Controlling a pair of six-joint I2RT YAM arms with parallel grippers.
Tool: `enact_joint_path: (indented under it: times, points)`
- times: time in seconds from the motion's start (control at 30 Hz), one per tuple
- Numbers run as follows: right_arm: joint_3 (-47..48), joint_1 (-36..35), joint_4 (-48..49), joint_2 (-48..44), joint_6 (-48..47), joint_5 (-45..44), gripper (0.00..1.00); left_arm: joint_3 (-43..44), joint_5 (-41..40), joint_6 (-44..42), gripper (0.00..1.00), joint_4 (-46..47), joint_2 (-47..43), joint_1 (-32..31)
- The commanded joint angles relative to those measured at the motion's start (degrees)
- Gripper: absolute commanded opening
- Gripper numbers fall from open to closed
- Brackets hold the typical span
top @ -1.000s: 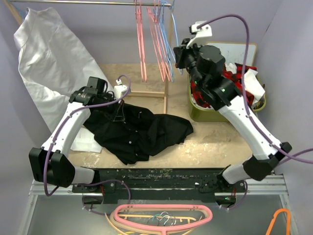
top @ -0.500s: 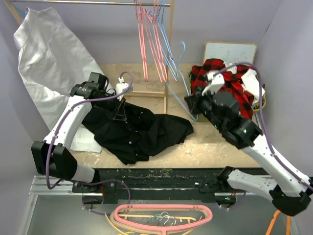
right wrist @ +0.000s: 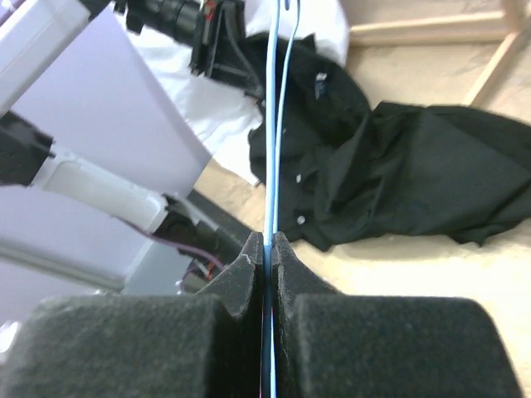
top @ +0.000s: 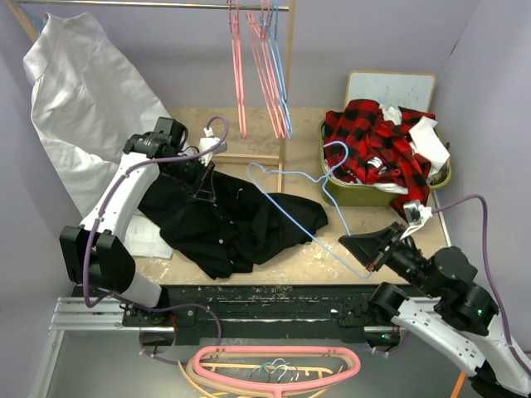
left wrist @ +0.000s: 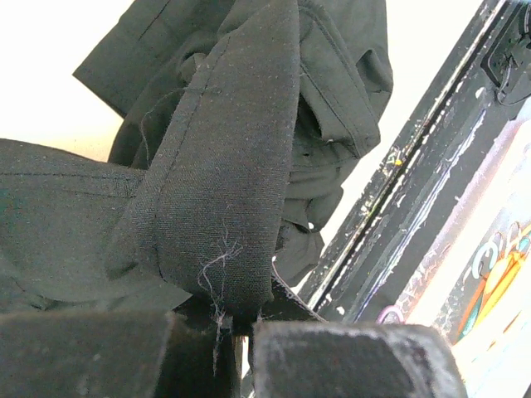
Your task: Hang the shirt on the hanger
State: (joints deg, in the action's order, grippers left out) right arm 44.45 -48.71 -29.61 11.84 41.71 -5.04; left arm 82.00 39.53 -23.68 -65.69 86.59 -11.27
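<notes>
A beige table (top: 299,253) between lilac walls (top: 489,99). Nearest, at 5 o'clock, the right gripper (top: 373,253) is clamped on one corner of the hanger (right wrist: 273,166), whose blue wire reaches toward 11 o'clock and crosses above the right side of the shirt (top: 232,220). The shirt lies crumpled left of centre, buttons showing. At 10 o'clock the left gripper (left wrist: 246,332) pinches a fold of it tight; which part of the garment that is cannot be told. Farther off, a basket (top: 348,199) of plaid cloth (top: 373,141) sits at 2 o'clock, and pink hangers (top: 241,75) hang from the rail (top: 149,5) at 12.

The step in hand looks like bringing hanger to shirt. It likely goes best if the left pinch lifts the fabric to open the neck while the right steers the free corner in low and slow. The thin wire may swivel in the grip or catch on a button.
</notes>
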Motion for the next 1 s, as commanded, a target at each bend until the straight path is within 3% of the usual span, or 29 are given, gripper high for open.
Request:
enact_joint_path:
  times: [0.0,0.4,0.77,0.97]
  points:
    - [-3.8,-0.2,5.0,-0.9,3.9,7.9,0.0,3.0,0.2,-0.7,0.0,-0.6,0.4,0.4]
    - [-3.9,-0.2,15.7,11.9,-2.1,13.6,0.0,4.2,1.6,-1.1,0.0,-2.1,-0.2,0.4]
    - [-5.0,-0.2,36.2,26.3,-6.9,13.7,0.0,4.7,3.6,-2.8,0.01,-4.8,-3.6,0.3]
    - [-10.2,-0.3,52.5,34.2,-4.1,14.7,0.0,5.3,5.7,-2.8,0.01,-5.8,-5.9,0.3]
